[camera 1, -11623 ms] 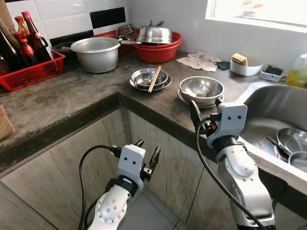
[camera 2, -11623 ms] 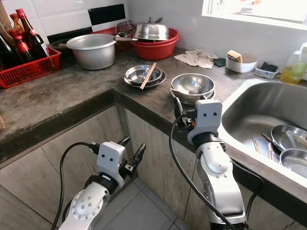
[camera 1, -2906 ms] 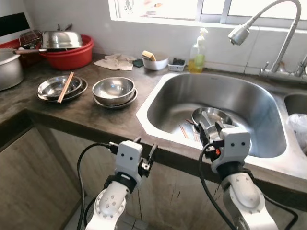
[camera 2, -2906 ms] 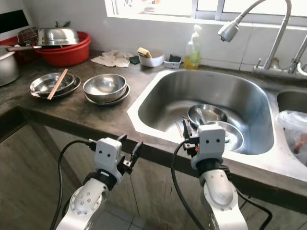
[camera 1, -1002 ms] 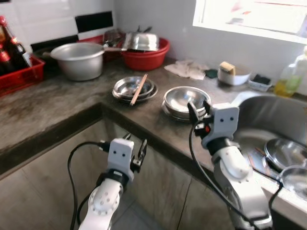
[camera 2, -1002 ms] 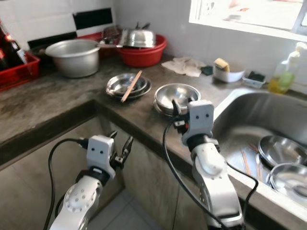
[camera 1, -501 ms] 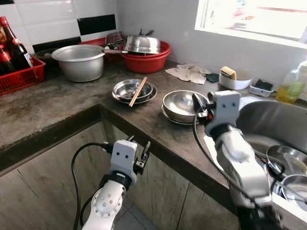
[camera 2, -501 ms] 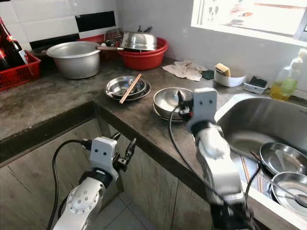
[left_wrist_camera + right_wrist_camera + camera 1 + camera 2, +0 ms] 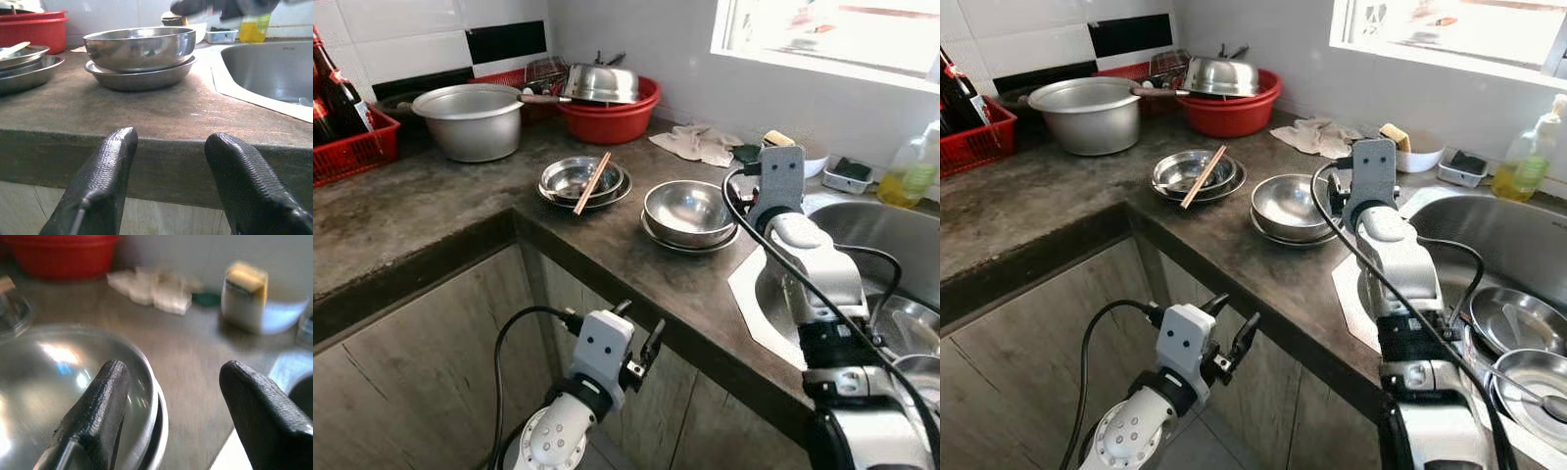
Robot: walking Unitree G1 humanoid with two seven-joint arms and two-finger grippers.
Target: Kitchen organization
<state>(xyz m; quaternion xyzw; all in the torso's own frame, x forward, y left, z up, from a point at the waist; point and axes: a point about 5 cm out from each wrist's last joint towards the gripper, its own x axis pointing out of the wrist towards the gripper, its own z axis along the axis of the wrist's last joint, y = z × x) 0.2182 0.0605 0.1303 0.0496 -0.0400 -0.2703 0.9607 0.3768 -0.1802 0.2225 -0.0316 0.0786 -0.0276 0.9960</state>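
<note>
1. Standing at the far left of the rough, dark stone worktop (image 9: 440, 211) are a red slatted plastic crate (image 9: 352, 149) of bottles and a dull, round aluminium pot (image 9: 470, 119).
2. My left gripper (image 9: 636, 338) hangs below the worktop edge in front of the wooden cabinet doors (image 9: 421, 343), its textured black jaws apart and holding nothing.
3. Shallow steel dishes (image 9: 581, 182) sit nested mid-worktop with a pair of pale wooden chopsticks (image 9: 592, 183) lying across them; behind them a red plastic basin (image 9: 612, 116) holds a shiny lid.
4. A polished, round steel bowl (image 9: 689, 211) rests in a wider steel plate (image 9: 690, 240), just beside the sink.
5. My right gripper (image 9: 171, 396) hovers over that bowl's rim, jaws apart and empty.
6. A crumpled white cloth (image 9: 702, 145) and a yellow sponge in a white dish (image 9: 1400, 147) lie near the wall.
7. The steel sink (image 9: 1518, 245) at far right holds more steel bowls (image 9: 1518, 343).
</note>
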